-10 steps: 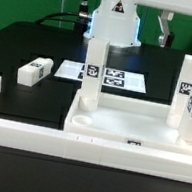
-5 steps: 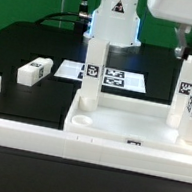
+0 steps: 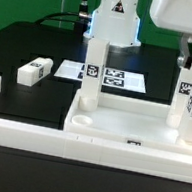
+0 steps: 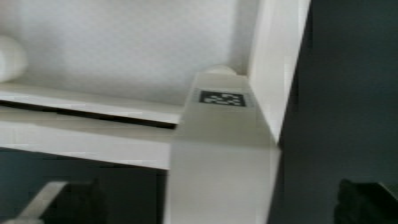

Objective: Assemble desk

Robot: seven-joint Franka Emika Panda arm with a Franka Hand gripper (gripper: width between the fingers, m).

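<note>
My gripper (image 4: 210, 200) hangs open, fingers straddling an upright leg (image 3: 188, 91) in the panel's (image 3: 131, 118) corner on the exterior view's right. I'd centre on the leg before closing, then keep it vertical while twisting.

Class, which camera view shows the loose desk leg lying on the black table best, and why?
The exterior view: the loose leg lies whole on its side on the black table, on that view's left, apart from the desk panel, its tag visible. The wrist view shows none of it, only another leg close up.
</note>
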